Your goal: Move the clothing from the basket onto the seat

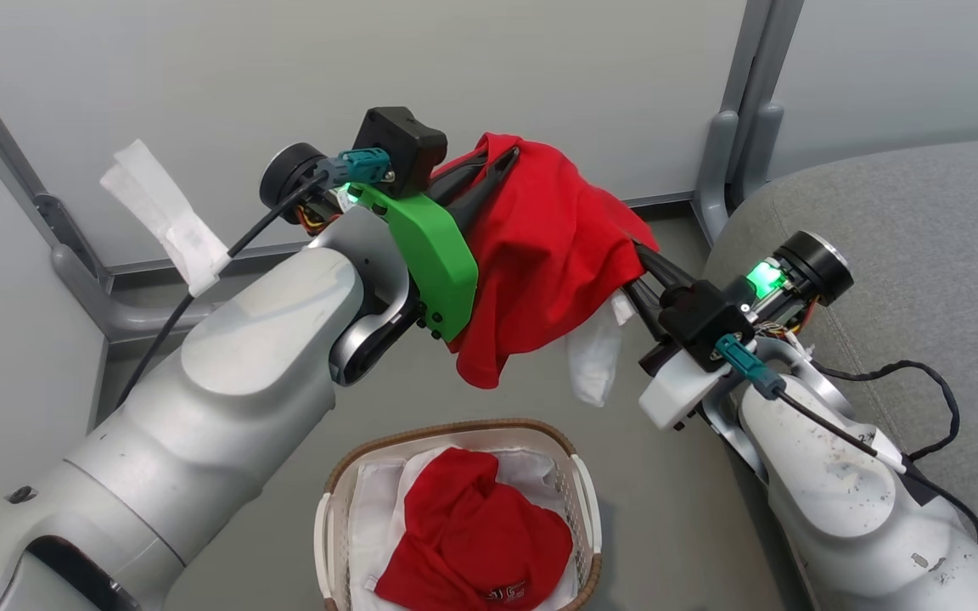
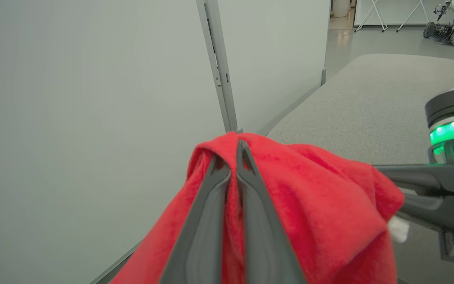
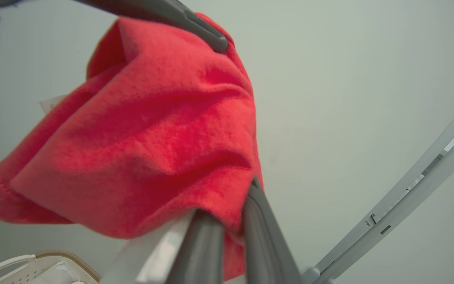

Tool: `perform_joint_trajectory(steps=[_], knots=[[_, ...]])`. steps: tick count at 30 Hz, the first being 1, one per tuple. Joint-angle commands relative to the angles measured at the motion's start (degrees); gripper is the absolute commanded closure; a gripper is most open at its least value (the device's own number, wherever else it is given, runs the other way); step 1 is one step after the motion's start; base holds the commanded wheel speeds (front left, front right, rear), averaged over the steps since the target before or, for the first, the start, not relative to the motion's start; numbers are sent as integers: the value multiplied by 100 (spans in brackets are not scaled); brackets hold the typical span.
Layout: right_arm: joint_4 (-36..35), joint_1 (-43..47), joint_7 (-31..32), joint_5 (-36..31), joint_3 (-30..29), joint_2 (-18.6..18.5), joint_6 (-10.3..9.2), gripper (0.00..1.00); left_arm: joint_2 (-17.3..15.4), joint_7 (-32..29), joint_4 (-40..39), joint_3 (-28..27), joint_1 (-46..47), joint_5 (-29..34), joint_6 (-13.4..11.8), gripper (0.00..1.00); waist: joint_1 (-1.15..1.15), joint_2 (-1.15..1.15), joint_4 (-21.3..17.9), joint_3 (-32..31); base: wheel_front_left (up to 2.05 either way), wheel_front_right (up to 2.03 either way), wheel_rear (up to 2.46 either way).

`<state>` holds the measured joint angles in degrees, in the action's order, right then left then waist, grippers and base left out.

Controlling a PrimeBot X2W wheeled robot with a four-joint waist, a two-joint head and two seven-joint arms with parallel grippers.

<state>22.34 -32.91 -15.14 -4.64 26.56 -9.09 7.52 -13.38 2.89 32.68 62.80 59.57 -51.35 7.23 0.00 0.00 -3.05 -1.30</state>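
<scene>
A red garment (image 1: 540, 255) hangs in the air over the basket (image 1: 455, 428), a white trim piece (image 1: 595, 356) dangling from it. My left gripper (image 1: 510, 157) is shut on its upper fold (image 2: 290, 189), the fingertips (image 2: 242, 152) pinching cloth. At the garment's right edge my right gripper (image 1: 637, 255) is shut on it too, with cloth (image 3: 152, 130) draped over the fingers (image 3: 258, 221). A second red garment (image 1: 472, 535) lies in the basket on the white liner (image 1: 370, 509). The grey seat (image 1: 922, 221) is to the right.
Grey partition walls stand behind and to the left, with a metal post (image 1: 744, 110) at the corner by the seat. A white strip (image 1: 166, 212) is attached to my left arm's cable. A black cable (image 1: 922, 382) loops from my right arm. The long seat top (image 2: 369, 102) stretches away.
</scene>
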Motion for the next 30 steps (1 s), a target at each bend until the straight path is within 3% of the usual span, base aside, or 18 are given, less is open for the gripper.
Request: perform_joint_trajectory(steps=[1, 4, 5, 6, 7, 8, 21, 30], knots=[[20, -101, -2, 49, 1, -11, -6, 100, -27, 19, 8, -6, -3, -39, 5, 100, 0, 0, -6, 15, 0, 0, 0], [36, -115, -2, 76, -65, -21, -6, 100, -37, 73, 0, -36, -36, -67, -27, 100, 0, 0, -20, 40, 0, 0, 0], [37, -125, -2, 80, -94, -20, -6, 100, -39, 98, -4, -53, -45, -68, -32, 91, 0, 0, -26, 46, 0, 0, 0], [48, -131, -2, 87, -146, -22, -6, 100, -41, 138, -7, -61, -60, -75, -40, 63, 0, 0, -34, 53, 0, 0, 0], [56, -133, -2, 91, -188, -21, -6, 100, -43, 147, -9, -68, -75, -82, -47, 26, 0, 0, -39, 59, 0, 0, 0], [64, -133, -2, 89, -263, -16, -6, 100, -47, 183, -10, -75, -96, -85, -52, 0, 0, 0, -47, 67, 0, 0, 0], [65, -112, -2, -38, -1030, -158, -7, 100, -122, 482, -148, -39, -463, -175, -46, 0, 0, 0, -265, 215, 0, 0, 0], [-69, 147, -2, -67, -1689, -376, -7, 100, -174, 801, -428, 157, -931, 12, -164, 0, 0, 0, -822, 387, 0, 0, 0]])
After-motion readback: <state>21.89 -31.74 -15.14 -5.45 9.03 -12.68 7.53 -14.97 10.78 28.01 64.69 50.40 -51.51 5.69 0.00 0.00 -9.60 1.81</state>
